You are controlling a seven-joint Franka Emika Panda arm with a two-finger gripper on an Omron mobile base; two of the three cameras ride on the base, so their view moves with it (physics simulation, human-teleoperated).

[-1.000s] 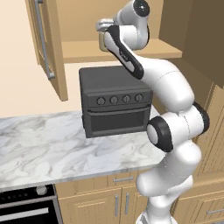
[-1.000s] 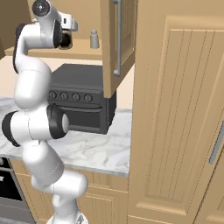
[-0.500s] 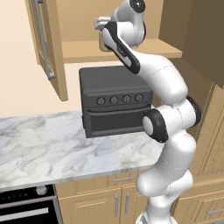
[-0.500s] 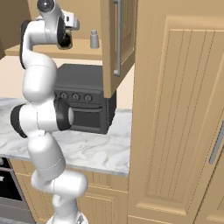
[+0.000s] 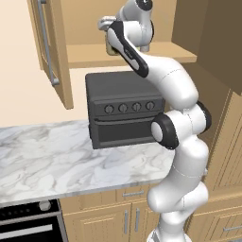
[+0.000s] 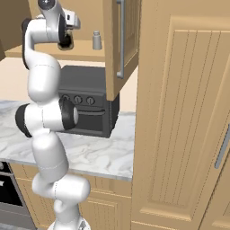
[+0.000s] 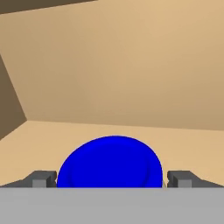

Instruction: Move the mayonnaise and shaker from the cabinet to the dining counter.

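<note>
**Reaching into the cabinet over the blue-lidded jar**

Reaching up past a veined marble worktop (image 5: 47, 160), the smooth white arm has its gripper (image 7: 113, 178) inside the light wooden cabinet (image 5: 52, 52). The two dark finger tips stand wide apart, one on each side of the mayonnaise (image 7: 110, 162), whose glossy round blue lid bulges between them, not clamped. Further along the flat wooden shelf (image 6: 85, 51) stands the shaker (image 6: 96, 40), small, pale and round-topped, near the open panelled door (image 6: 120, 45). Below sits a boxy dark oven (image 5: 123, 113).
</note>
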